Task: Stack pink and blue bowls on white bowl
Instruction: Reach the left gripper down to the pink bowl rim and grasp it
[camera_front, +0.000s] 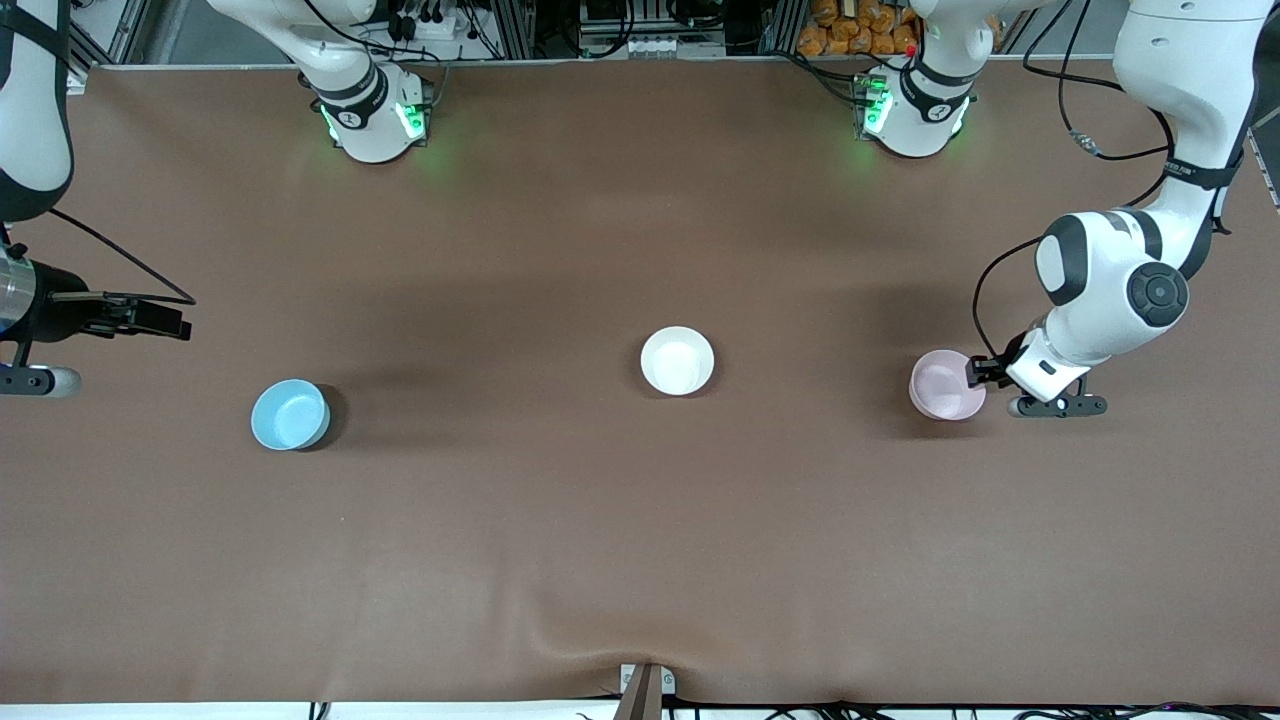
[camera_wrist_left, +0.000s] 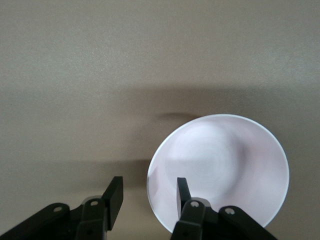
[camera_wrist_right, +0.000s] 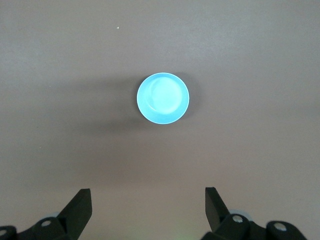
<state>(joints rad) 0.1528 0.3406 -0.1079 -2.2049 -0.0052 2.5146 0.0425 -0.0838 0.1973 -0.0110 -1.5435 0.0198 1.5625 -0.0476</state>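
Front view, bowls: the white bowl (camera_front: 677, 360) sat mid-table; the pink bowl (camera_front: 946, 385) lay toward the left arm's end, the blue bowl (camera_front: 290, 414) toward the right arm's end, each well apart from the white one. Nothing was stacked yet.
Front view, left gripper (camera_front: 978, 371): low at the pink bowl's rim, on the side toward its own end of the table.
Front view, right gripper (camera_front: 160, 322): up over bare table at its end, apart from the blue bowl.
Left wrist view: the fingers (camera_wrist_left: 114, 196) were parted and straddled the rim of the pink bowl (camera_wrist_left: 220, 170), one inside, one outside, not yet pinching.
Right wrist view: the fingers (camera_wrist_right: 79, 209) were spread wide and empty; the blue bowl (camera_wrist_right: 163, 98) sat well below, clear of them.
Risk, left side: the wall is glossy and thin, so a shallow or off-centre pinch would likely let the bowl slip or tip on lifting.
Risk, closing: the outer finger could nudge the bowl along the cloth before the grip sets.
Risk, stacking: a tilted carry might seat the pink bowl crooked in the white one.
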